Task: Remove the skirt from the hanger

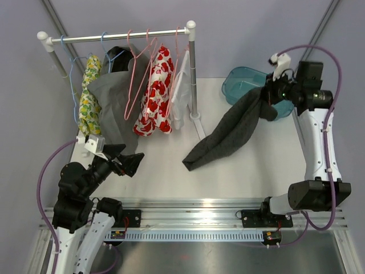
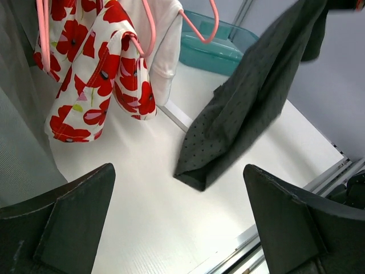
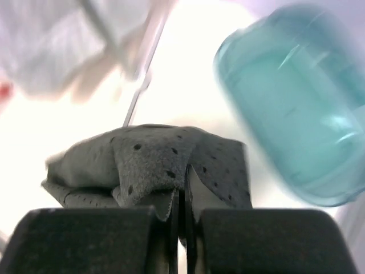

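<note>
Over on the far right, the right hand [image 1: 268, 97] is clamped shut on the top edge of the dark grey dotted skirt [image 1: 228, 134], pinching a bunched fold between its fingers. The skirt hangs from that grip in a long diagonal drape, and its lower end hangs above the white bench [image 1: 171, 177] near the middle, just right of the rack's upright post. It is apart from the clothes rail [image 1: 120, 36] and its pink hangers [image 1: 137, 74]. A teal plastic tub [image 1: 242, 83] sits just beside the right hand. The left hand [image 1: 122, 162] hovers at the near left with its jaws wide and nothing between them, below a red poppy-print garment [image 1: 155, 94] on the rail.
</note>
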`<state>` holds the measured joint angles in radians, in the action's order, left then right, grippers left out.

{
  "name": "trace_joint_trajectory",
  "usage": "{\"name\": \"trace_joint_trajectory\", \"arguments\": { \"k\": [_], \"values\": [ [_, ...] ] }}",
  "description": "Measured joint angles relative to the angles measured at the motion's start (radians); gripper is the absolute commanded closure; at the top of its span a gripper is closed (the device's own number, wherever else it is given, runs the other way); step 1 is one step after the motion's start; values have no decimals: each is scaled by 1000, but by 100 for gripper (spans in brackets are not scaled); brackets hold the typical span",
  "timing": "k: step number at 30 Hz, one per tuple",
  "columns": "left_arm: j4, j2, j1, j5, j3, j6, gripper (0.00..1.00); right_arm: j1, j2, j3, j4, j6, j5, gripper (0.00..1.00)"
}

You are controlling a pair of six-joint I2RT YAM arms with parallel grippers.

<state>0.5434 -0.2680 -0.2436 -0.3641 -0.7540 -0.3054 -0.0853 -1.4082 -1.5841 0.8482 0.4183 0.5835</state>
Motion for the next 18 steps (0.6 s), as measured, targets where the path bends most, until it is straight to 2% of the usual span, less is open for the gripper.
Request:
{"name": "trace_joint_trajectory", "arguments": {
  "k": [5,11,15,18],
  "values": [
    [-1,34,0,1,4,-13,1,0,-77,-385,-40,-137,-80,100],
    [-4,42,0,2,4,-18,1,-1,-259,-824,-76,-254,-257,100],
    [-14,42,0,3,7,-22,1,-3,-391,-999,-135,-276,-387,100],
    [-20,40,0,5,14,-29,1,-6,-459,-1019,-187,-272,-474,100]
  ]
}}
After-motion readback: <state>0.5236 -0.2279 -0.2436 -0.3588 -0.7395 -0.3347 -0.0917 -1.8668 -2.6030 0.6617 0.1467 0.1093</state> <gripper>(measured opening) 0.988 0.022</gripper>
